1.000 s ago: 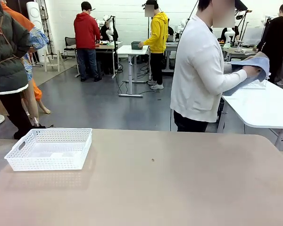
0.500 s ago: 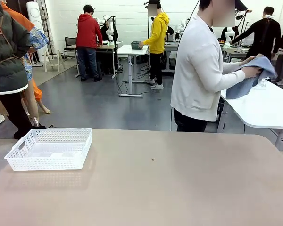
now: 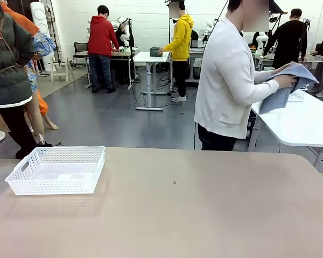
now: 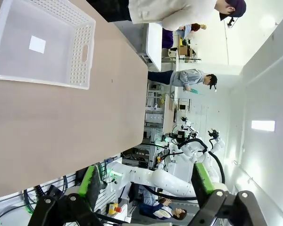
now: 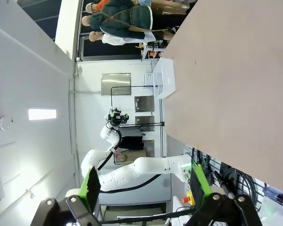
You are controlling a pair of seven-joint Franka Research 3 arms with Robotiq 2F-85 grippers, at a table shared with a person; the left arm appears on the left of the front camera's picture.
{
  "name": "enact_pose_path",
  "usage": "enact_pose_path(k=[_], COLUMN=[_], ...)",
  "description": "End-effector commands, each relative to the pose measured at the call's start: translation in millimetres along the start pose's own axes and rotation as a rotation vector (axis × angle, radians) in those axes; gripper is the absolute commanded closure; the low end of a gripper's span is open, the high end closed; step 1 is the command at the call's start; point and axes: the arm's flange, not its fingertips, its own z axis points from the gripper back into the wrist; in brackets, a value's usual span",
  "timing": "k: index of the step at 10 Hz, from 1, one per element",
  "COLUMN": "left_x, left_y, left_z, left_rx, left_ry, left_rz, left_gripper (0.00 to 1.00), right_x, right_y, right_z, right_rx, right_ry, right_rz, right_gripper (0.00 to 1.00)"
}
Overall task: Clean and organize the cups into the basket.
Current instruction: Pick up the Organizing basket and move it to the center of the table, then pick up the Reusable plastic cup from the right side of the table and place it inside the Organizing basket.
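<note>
The white lattice basket (image 3: 56, 169) sits at the table's left side, with nothing in it but a small white label on its floor. The left wrist view has the basket (image 4: 80, 52) at its upper left, far from my left gripper (image 4: 144, 181), which stands open with nothing between its green-padded fingers. My right gripper (image 5: 141, 186) is open too and holds nothing, and the basket (image 5: 163, 77) is small and far off in its view. The cups are out of view. A person in a white top (image 3: 229, 80) stands at the far side, turned away, holding a blue cloth (image 3: 288, 83).
The tan table (image 3: 194, 209) has only the basket and a tiny dark speck (image 3: 175, 183) near its middle. A white table (image 3: 299, 121) stands behind at the right. Other people stand farther back in the room.
The person has shifted the blue cloth slightly in their hands. The basket and both grippers have stayed put.
</note>
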Motion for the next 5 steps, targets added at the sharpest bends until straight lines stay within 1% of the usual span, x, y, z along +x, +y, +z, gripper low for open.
enact_pose_path(k=[1, 5], left_x=[-1.8, -1.8], left_y=[-0.7, -0.7], left_z=[2.3, 2.3], left_rx=[-0.009, -0.009], left_ry=[0.003, 0.003], left_rz=[-0.002, -0.002], left_gripper=[0.0, 0.0], right_x=[0.0, 0.0], right_y=[0.8, 0.8], right_z=[-0.1, -0.1], right_rx=[0.012, 0.012], right_ry=[0.001, 0.001], right_rz=[0.004, 0.004], right_gripper=[0.0, 0.0])
